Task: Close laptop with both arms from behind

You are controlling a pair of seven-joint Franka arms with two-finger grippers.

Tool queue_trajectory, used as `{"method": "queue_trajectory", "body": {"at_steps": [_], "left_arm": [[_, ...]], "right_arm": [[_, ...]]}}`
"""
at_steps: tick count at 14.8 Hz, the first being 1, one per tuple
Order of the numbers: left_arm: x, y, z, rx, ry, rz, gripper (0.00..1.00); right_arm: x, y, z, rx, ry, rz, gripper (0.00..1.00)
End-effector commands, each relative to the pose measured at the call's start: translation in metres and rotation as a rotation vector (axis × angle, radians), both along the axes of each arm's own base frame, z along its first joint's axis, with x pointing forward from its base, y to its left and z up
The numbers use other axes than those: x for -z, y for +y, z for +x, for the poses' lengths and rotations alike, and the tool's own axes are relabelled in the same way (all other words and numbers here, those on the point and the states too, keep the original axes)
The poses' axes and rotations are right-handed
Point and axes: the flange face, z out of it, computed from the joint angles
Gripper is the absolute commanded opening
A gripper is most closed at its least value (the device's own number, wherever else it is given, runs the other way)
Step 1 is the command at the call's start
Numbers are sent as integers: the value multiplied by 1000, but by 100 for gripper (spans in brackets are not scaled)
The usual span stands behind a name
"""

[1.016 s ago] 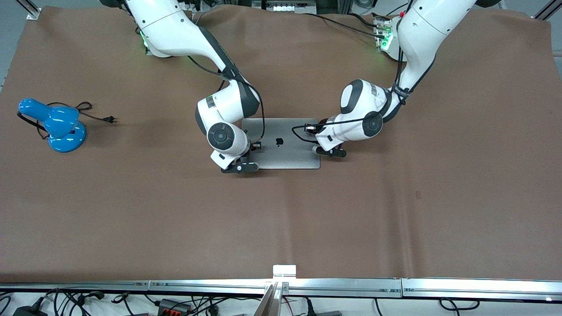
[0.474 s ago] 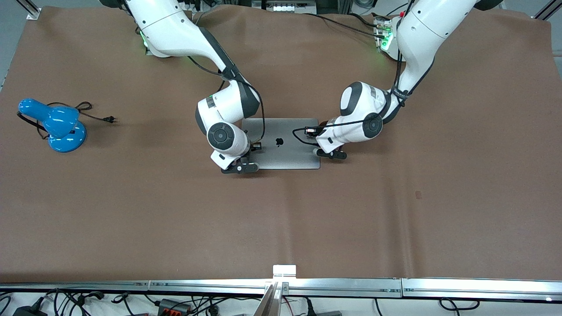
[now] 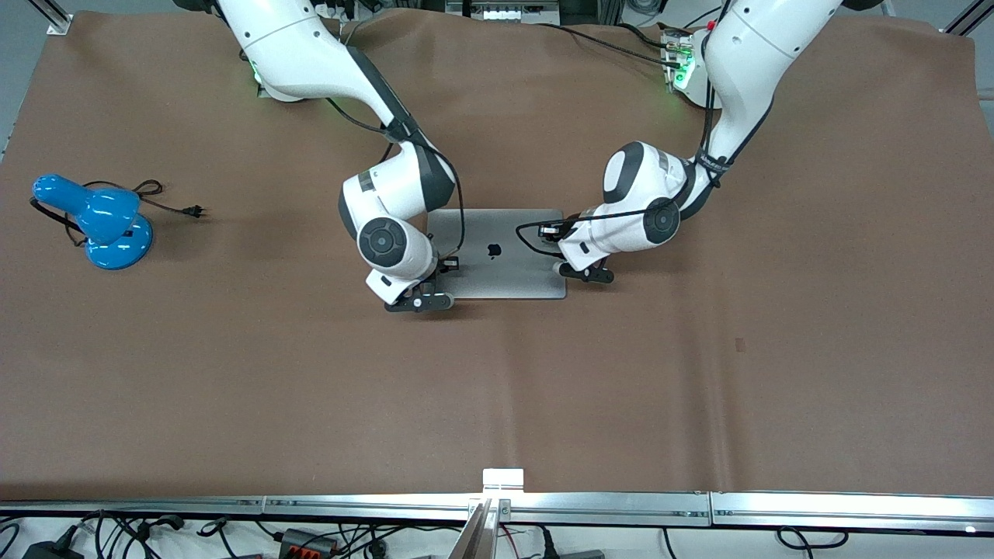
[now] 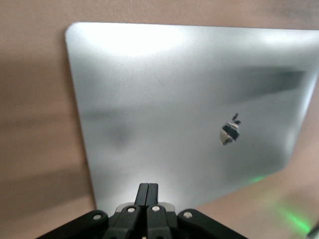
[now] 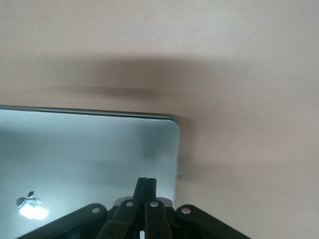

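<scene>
While bent low — claws [image 3: 423,301] [image 3: 588,273] pinched.

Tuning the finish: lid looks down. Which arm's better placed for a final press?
Left, marginally. The left gripper, shut, sits over the laptop partway along its side edge. The right gripper, also shut, is at the corner nearest the front camera, likely a poorer pressing spot.

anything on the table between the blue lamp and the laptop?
Only bare brown mat lies between the blue lamp and the laptop, apart from the lamp's own plug; the front view shows it.
</scene>
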Motion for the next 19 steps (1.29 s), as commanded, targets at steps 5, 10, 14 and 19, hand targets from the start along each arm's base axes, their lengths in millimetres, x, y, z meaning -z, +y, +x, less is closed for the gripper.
{"method": "queue_trajectory", "body": {"at_steps": [5, 10, 14, 19], "left_arm": [[-109, 72, 33, 63, 47, 137, 0], [-219, 146, 80, 80, 108, 306, 1], [-287, 210, 89, 45, 113, 401, 30], [-391, 304, 99, -106, 24, 454, 100]], "right_arm": [[-142, -68, 12, -31, -7, -41, 0], [-236, -126, 32, -90, 53, -49, 11], [-270, -167, 50, -33, 21, -29, 100], [-331, -192, 62, -1, -70, -15, 100]]}}
